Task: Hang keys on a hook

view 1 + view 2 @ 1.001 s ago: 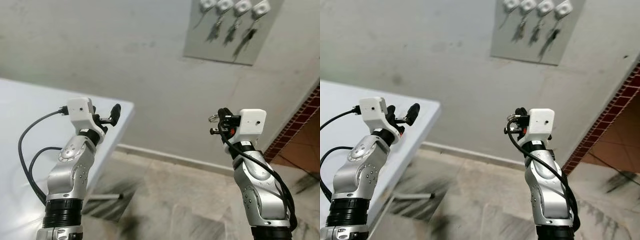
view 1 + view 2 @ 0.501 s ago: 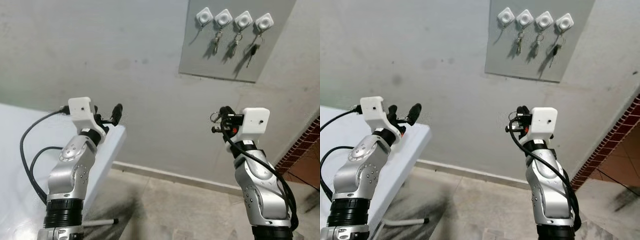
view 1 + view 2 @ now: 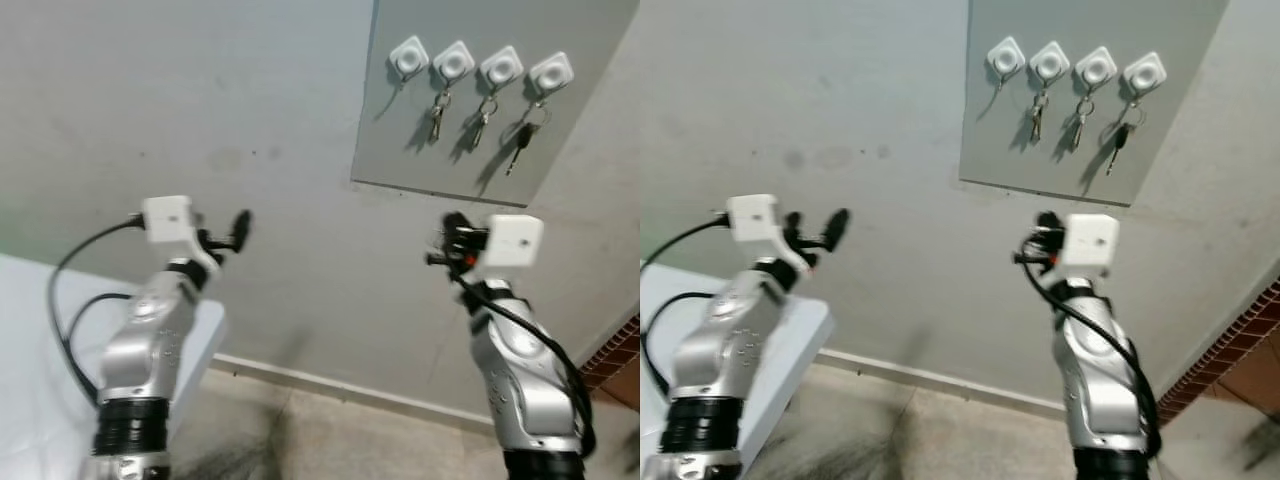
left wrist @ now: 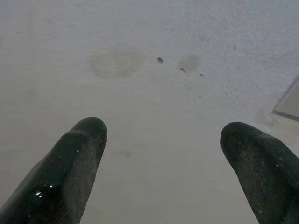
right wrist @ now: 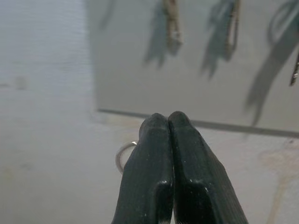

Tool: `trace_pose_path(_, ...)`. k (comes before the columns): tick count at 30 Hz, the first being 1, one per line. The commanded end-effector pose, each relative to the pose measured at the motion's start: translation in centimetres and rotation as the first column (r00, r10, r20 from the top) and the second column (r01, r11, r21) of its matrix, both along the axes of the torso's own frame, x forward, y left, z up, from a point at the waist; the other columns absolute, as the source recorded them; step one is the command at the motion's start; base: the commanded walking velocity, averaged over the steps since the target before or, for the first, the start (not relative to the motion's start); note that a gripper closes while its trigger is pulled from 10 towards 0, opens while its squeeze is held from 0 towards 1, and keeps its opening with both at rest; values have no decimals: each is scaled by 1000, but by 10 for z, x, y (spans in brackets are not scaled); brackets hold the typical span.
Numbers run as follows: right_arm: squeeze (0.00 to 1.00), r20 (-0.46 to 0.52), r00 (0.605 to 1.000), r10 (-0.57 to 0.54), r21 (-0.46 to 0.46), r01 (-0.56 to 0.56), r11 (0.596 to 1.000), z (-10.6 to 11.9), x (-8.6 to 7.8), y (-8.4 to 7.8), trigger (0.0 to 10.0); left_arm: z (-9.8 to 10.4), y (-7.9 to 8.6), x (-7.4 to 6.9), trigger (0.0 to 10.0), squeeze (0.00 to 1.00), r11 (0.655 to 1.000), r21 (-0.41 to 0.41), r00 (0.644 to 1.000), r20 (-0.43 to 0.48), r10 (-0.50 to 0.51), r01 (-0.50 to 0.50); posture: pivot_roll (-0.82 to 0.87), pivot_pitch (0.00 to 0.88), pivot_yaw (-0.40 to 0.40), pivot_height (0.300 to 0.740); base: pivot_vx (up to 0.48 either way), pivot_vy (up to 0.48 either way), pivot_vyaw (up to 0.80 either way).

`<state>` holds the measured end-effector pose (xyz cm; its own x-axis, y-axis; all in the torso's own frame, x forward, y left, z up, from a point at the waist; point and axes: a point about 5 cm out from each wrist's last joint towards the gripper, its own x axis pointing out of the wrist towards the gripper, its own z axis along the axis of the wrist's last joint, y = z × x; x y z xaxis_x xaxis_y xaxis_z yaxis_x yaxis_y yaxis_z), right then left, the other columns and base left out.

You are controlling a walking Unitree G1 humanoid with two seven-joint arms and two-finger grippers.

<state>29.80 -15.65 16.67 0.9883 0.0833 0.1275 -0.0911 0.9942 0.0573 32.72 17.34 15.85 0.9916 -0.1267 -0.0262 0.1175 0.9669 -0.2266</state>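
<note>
Head views: I have the right gripper (image 3: 1032,247) raised below the grey panel (image 3: 990,140), well short of it. Four white hooks; leftmost hook (image 3: 1006,58) is bare, the other three carry keys (image 3: 1037,112). Frames are blurred, so I can't judge the gap to the wall well. The left gripper (image 3: 226,238) is raised toward bare wall, with a white table (image 3: 800,340) below it.

Left wrist view: fingers (image 4: 70,163) spread wide, nothing between them.

Right wrist view: fingers (image 5: 149,172) pressed together, pinching the key ring (image 5: 122,156), which pokes out at one side; the keys themselves are hidden.

Risk, my guess: the ring is gripped at its edge, so it could twist or slip on contact, or miss the small hook and drop.
</note>
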Motion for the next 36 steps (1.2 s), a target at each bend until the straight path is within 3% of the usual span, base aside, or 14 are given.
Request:
trace_pose_path(1,0,11,1000,-26,-6,26,1000,4,-1,-9,10000,4,-10,3,10000,0,1000,8,1000,0,-25,25,-45,0,-7,740,0,0,0)
trace_pose_path(11,0,5,1000,-18,-9,18,1000,3,-1,-7,10000,7,-12,8,10000,0,1000,-6,1000,-9,13,-13,-43,0,-7,740,0,0,0)
trace_pose_path(16,0,-1,1000,-1,-18,1,1000,1,0,-6,10000,17,-22,21,10000,0,997,-63,998,-34,51,-53,-39,0,-7,740,0,0,0)
trace_pose_path(20,0,4,999,35,-22,-35,999,3,3,-2,10000,29,-38,28,10000,0,993,-118,1000,-12,-5,3,-40,0,-7,740,0,0,0)
trace_pose_path(21,0,9,999,53,-29,-53,998,4,6,0,10000,36,-49,28,10000,0,987,-132,996,25,-86,89,-41,0,-7,740,0,0,0)
trace_pose_path(23,0,24,996,81,-41,-80,996,8,10,4,10000,44,-61,25,10000,0,976,-111,981,75,-180,187,-41,0,-6,740,0,0,0)
trace_pose_path(26,0,49,993,109,-46,-106,993,14,15,7,10000,46,-67,25,10000,0,971,-94,975,74,-211,218,-40,2,-6,740,0,0,0)
trace_pose_path(28,0,76,989,129,-42,-126,991,22,23,11,10000,48,-72,24,10000,0,967,-23,964,87,-250,253,-40,2,-6,740,0,0,0)
trace_pose_path(36,0,141,971,192,-37,-188,981,42,41,23,10000,51,-73,24,10000,0,952,64,947,102,-304,299,-31,4,-3,740,0,0,0)
